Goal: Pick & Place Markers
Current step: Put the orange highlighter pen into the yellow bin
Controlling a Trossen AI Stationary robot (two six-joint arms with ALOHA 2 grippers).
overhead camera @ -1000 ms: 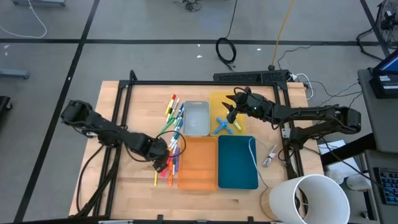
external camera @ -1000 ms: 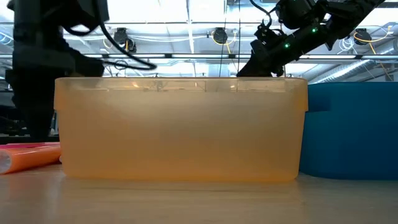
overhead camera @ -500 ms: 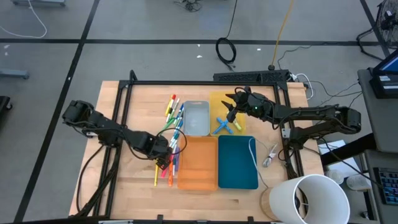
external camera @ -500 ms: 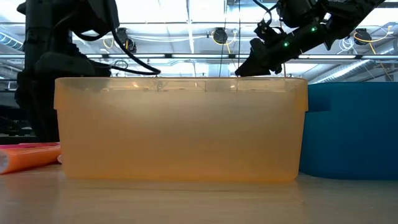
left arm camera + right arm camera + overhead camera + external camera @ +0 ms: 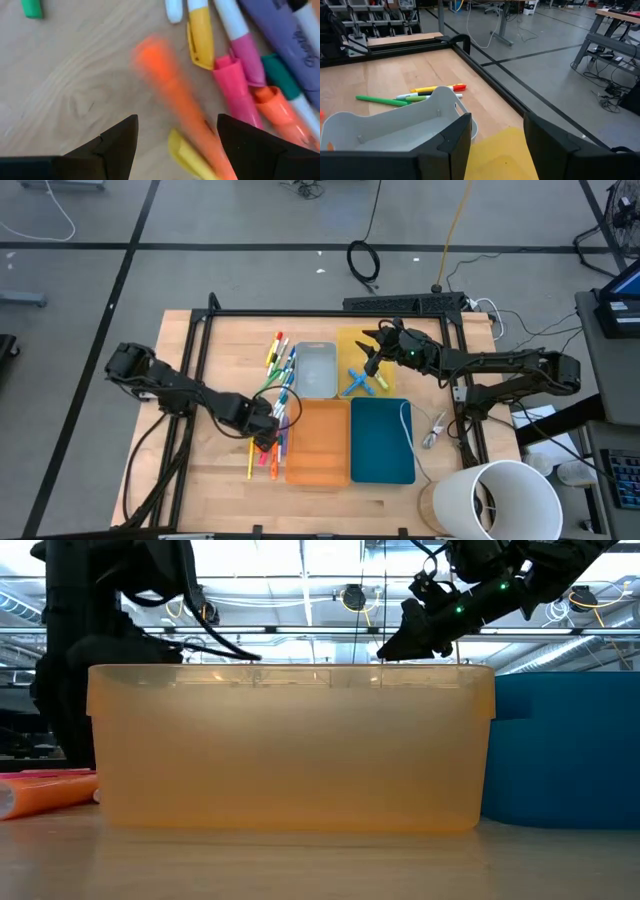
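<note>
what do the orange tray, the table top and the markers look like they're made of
Orange tray: seemingly translucent plastic with a frosted finish; light glows through its wall. Table top: pale wood, probably sealed; grain lines and a knot show under the left claw. Markers: likely smooth, glossy plastic, with moulded caps and clips in solid colours.

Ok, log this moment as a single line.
left gripper: open, over orange marker | right gripper: open, empty, above yellow tray | orange tray: no markers visible
</note>
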